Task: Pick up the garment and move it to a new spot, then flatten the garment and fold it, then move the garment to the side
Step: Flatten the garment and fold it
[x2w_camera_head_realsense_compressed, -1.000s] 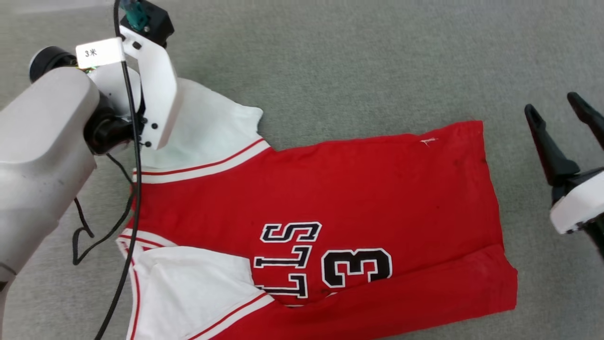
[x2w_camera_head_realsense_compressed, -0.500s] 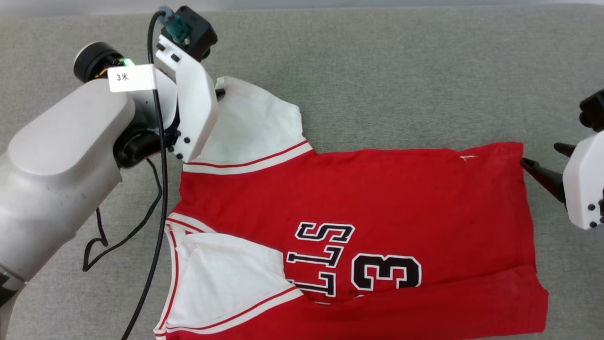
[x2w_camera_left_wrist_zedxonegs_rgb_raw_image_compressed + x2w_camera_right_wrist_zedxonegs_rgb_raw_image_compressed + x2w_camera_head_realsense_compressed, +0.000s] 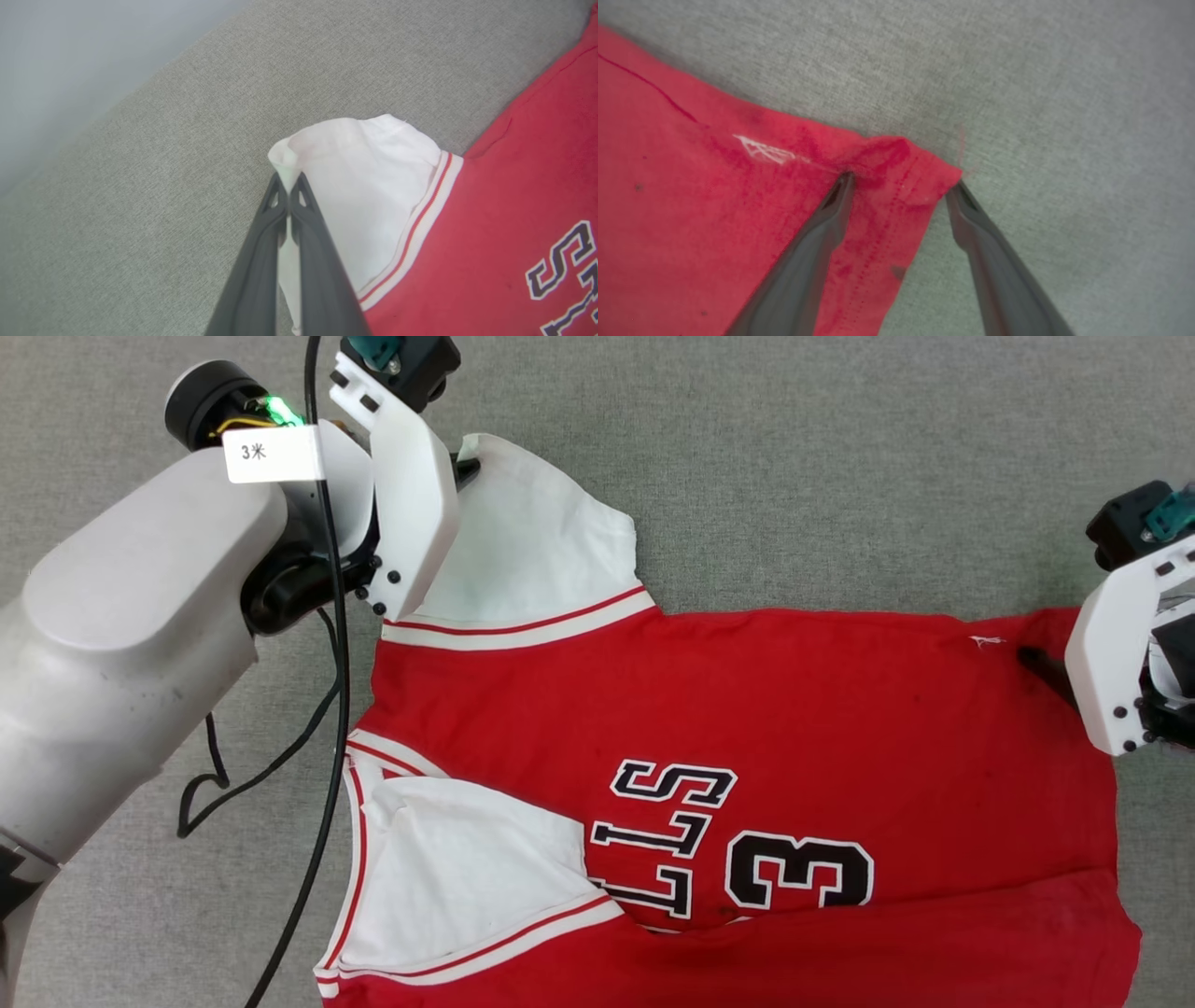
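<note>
Only one garment (image 3: 747, 709): left tool (image 3: 289, 179) tight on sleeve (image 3: 359, 186), right tool (image 3: 901, 182) wide open.

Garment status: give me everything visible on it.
The garment is a red jersey-style T-shirt, soft knit by its look, with white sleeves, red-and-white striped trim and black-and-white lettering. It lies mostly flat, front up, on a grey fabric surface, its near edge folded over. The left gripper is shut on the far sleeve at its tip. The right gripper is open, straddling the far hem corner.
</note>
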Motion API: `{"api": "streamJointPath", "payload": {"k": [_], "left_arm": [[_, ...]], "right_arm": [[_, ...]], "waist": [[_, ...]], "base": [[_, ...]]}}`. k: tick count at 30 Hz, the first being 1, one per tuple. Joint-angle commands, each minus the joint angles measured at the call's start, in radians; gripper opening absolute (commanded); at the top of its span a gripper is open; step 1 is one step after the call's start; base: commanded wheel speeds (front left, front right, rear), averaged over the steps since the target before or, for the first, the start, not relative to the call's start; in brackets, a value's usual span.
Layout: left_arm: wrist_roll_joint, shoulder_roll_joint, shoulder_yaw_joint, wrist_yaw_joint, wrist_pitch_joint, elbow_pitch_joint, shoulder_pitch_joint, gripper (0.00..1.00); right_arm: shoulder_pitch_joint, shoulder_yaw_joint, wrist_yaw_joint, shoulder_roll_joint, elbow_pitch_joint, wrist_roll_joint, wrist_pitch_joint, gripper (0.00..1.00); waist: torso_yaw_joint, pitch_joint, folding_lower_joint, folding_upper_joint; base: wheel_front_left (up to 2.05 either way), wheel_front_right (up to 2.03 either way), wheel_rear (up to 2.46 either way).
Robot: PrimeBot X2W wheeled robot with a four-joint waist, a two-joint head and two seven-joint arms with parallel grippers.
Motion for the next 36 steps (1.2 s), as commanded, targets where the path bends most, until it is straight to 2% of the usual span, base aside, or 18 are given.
{"api": "streamJointPath", "payload": {"k": [1, 6, 7, 8, 14, 22, 28, 36], "left_arm": [[0.002, -0.003, -0.004, -0.001, -0.01, 0.002, -0.015, 0.0], [-0.008, 0.002, -0.021, -0.001, -0.023, 0.013, -0.02, 0.0], [-0.01, 0.004, -0.022, -0.001, -0.028, 0.017, -0.019, 0.0], [-0.01, 0.006, -0.023, -0.001, -0.033, 0.021, -0.015, 0.0], [-0.031, 0.024, -0.042, -0.001, -0.074, 0.028, 0.029, 0.0], [-0.055, 0.099, -0.058, 0.0, -0.135, -0.032, 0.132, 0.0], [-0.067, 0.171, -0.064, 0.036, -0.17, -0.119, 0.246, 0.0], [-0.105, 0.27, -0.075, 0.12, -0.196, -0.284, 0.425, 0.0]], "right_arm": [[0.013, 0.047, 0.0, 0.018, 0.037, 0.007, 0.009, 1.0], [0.01, 0.109, 0.0, 0.03, 0.102, 0.047, -0.025, 0.99], [0.003, 0.117, 0.0, 0.031, 0.107, 0.05, -0.042, 0.13], [-0.003, 0.123, -0.001, 0.029, 0.113, 0.055, -0.061, 0.0], [-0.025, 0.127, -0.001, 0.022, 0.133, 0.086, -0.211, 0.0], [0.048, 0.137, -0.001, -0.012, 0.094, 0.136, -0.365, 0.0], [0.15, 0.133, -0.001, -0.038, 0.051, 0.16, -0.417, 0.0], [0.315, 0.104, -0.001, -0.057, -0.016, 0.179, -0.435, 0.0]], "waist": [[0.002, 0.006, 0.0, 0.0], [-0.001, 0.01, 0.0, 0.0], [-0.002, 0.007, 0.0, 0.0], [-0.004, 0.002, 0.0, 0.0], [-0.019, -0.07, 0.0, 0.0], [-0.027, -0.197, 0.0, 0.0], [-0.03, -0.289, 0.0, 0.0], [-0.03, -0.378, 0.0, 0.0]], "base": [[0.0, 0.0, 0.0], [0.0, 0.0, 0.0], [0.0, 0.0, 0.0], [0.0, 0.0, 0.0], [0.0, 0.0, 0.0], [0.0, 0.0, 0.0], [0.0, 0.0, 0.0], [0.0, 0.0, 0.0]]}}
